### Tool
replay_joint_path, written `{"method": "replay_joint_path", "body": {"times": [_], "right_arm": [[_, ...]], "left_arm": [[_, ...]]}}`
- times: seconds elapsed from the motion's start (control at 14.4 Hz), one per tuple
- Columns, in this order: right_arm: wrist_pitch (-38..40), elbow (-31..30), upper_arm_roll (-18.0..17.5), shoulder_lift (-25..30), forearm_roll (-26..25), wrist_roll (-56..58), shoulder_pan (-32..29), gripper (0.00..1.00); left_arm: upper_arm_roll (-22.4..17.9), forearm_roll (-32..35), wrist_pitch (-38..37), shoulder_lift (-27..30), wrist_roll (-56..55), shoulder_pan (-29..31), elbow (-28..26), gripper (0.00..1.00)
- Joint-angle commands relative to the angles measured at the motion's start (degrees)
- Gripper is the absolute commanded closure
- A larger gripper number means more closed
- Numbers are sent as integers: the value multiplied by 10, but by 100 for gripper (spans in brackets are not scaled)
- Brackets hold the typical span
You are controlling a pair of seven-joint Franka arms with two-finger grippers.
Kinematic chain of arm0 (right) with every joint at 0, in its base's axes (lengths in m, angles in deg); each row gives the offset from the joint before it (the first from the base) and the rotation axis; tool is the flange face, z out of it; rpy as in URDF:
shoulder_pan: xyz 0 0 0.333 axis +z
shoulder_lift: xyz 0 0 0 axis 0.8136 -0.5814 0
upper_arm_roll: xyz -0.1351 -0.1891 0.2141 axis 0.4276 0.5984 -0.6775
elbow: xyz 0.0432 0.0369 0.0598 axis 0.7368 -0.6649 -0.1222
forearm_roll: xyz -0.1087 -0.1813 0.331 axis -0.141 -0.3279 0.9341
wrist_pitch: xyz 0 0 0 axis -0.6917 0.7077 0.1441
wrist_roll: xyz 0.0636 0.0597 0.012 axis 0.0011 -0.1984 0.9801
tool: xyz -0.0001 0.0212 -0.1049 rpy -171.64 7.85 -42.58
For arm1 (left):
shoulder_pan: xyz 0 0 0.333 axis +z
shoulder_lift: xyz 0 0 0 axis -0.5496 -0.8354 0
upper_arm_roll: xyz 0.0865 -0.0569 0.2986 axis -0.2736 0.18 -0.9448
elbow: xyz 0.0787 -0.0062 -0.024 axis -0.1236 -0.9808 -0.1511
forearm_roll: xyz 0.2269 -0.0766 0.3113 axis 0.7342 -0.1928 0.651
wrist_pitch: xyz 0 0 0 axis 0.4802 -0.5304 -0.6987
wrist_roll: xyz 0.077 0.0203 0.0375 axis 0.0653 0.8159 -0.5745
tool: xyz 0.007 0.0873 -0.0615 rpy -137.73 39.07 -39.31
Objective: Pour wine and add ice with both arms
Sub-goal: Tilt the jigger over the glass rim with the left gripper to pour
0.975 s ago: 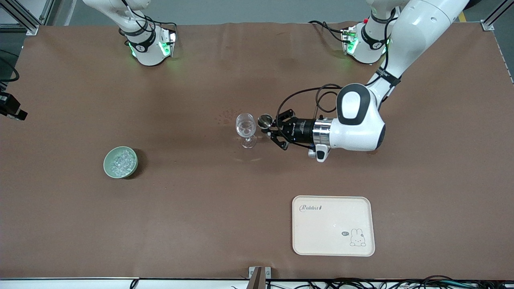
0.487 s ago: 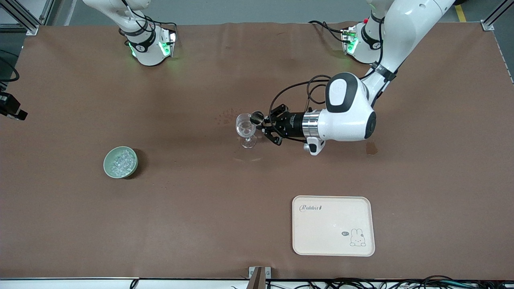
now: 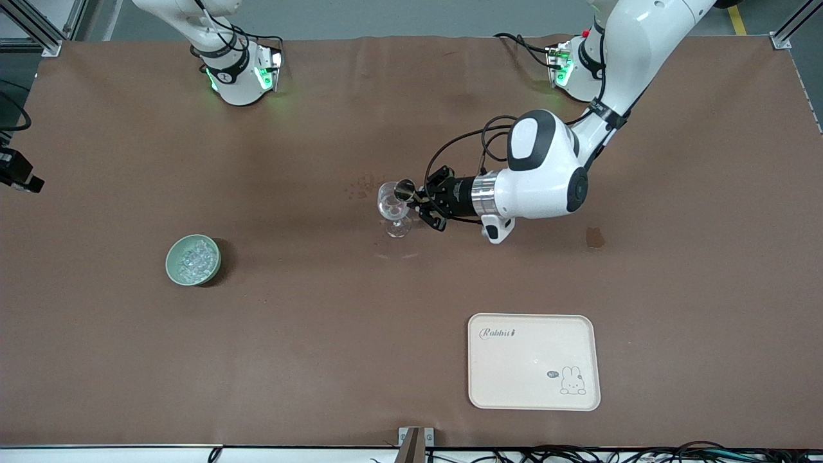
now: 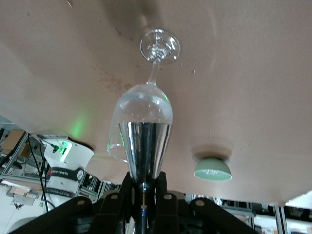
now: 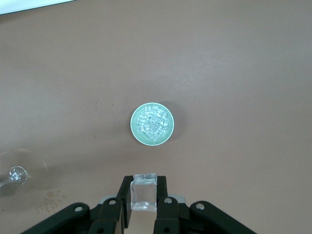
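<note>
My left gripper [image 3: 421, 199] is shut on the small silvery jigger [image 3: 405, 190], held tipped on its side with its mouth at the rim of the clear stemmed glass [image 3: 393, 207]. In the left wrist view the jigger [image 4: 145, 146] is clamped between the fingers [image 4: 127, 187], against the glass [image 4: 146, 105]. The wine is too faint to make out. My right gripper [image 5: 144, 192] is just in the front view, at its far left edge. It is shut on one clear ice cube [image 5: 144, 191] high over the pale green bowl [image 5: 134, 124], which holds several ice pieces [image 5: 153, 123].
The bowl [image 3: 171, 267] sits toward the right arm's end of the table, nearer the front camera than the glass. A cream rabbit tray [image 3: 533, 361] lies near the front edge. A small dark stain [image 3: 595, 236] marks the cloth below the left arm.
My left gripper has carried the jigger toward the glass, from just beside it to its rim. The left arm's move has uncovered the stain. The bowl and tray have not moved.
</note>
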Motion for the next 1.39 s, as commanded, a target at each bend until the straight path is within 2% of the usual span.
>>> {"method": "replay_joint_path", "body": {"times": [0.0,0.35,1.11,1.32], "right_arm": [[0,0,-1,1,8,-1,-1,98],[-1,0,-1,1,9,-2,0,98],[0,0,-1,1,13,-2,0,98],[0,0,-1,1,13,-2,0,98]], "left_arm": [[-5,33,9,19,-38,-7,-11,99],[-5,52,8,19,-46,-19,-18,99],[-3,187,6,20,-138,-34,-22,99],[-3,195,4,20,-148,-35,-19,99]]}}
